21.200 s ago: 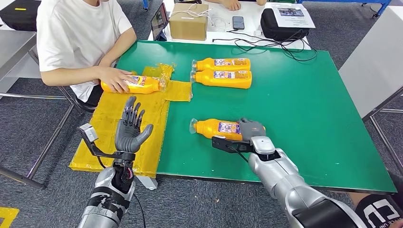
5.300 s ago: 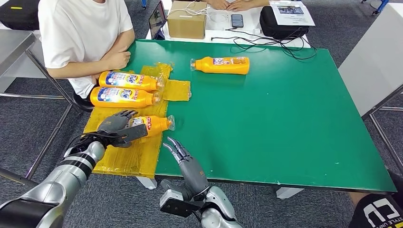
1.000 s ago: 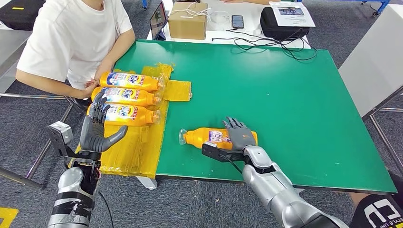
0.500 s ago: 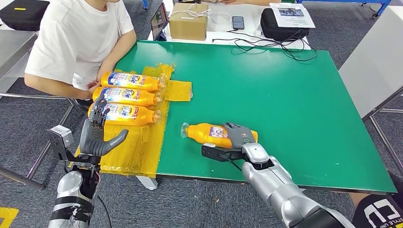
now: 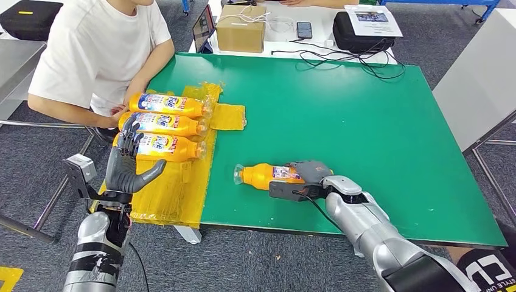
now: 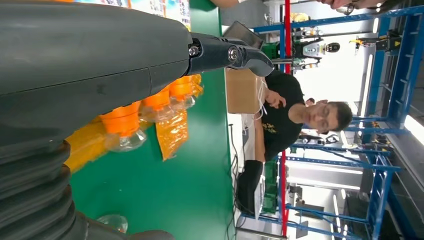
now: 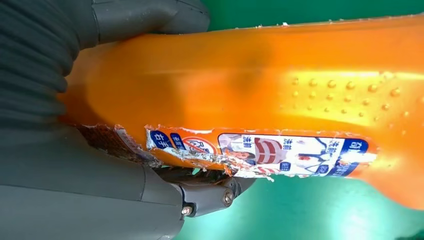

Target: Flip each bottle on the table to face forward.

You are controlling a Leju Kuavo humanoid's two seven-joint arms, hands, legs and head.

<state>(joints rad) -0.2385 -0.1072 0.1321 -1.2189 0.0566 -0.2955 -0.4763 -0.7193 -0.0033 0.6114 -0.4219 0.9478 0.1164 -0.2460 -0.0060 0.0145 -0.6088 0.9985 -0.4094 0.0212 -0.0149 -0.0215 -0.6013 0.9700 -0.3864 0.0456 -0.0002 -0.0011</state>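
We log the right hand (image 5: 311,172) wrapped around an orange bottle (image 5: 268,176) lying on its side on the green table (image 5: 365,128), well apart from the yellow mat (image 5: 176,182), cap toward the mat. The wrist view shows its torn label (image 7: 260,150) beside the fingers (image 7: 210,192). The left hand (image 5: 128,164) is raised over the mat's near side, fingers spread, holding nothing. Three bottles (image 5: 163,126) lie side by side on the mat, beside a seated person (image 5: 97,55).

Three bottles (image 5: 163,125) lay side by side on the yellow mat (image 5: 182,182) at table's left; a fourth bottle (image 5: 268,175) lay right of it, under the right hand (image 5: 311,173); left hand (image 5: 126,164) before the mat.
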